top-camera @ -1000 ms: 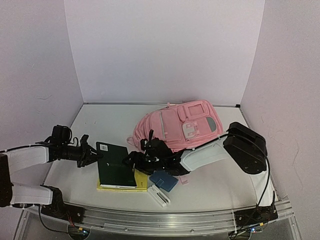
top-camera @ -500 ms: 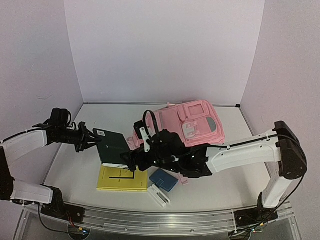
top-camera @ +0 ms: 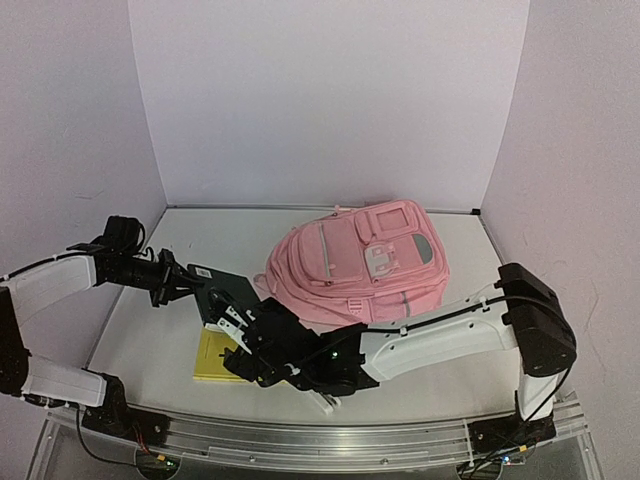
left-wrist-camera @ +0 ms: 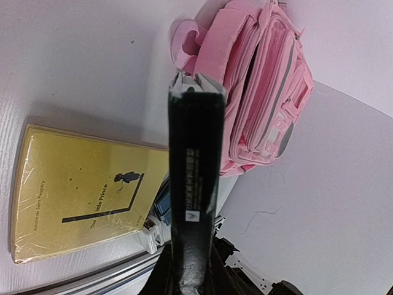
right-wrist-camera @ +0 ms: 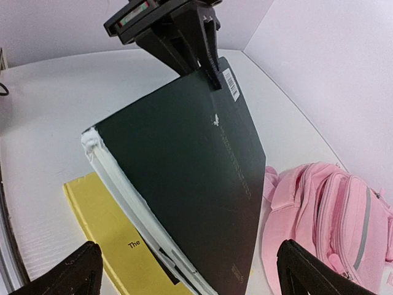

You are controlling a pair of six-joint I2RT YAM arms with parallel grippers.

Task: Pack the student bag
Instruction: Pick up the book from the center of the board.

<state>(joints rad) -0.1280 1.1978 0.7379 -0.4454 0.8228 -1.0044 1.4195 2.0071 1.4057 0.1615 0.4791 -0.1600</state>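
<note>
Top: the left gripper (top-camera: 188,287) clamps a dark book (top-camera: 228,302) by its edge. The bag (top-camera: 360,262) lies just past the book's far end. It looks soft and floppy, so a strap or zip edge seems the best hold.

Left wrist: no opening shows on the bag, and nothing is visible inside.

Right wrist: the right gripper (top-camera: 232,338) has its fingers spread, empty, with the bag ahead-right.
</note>
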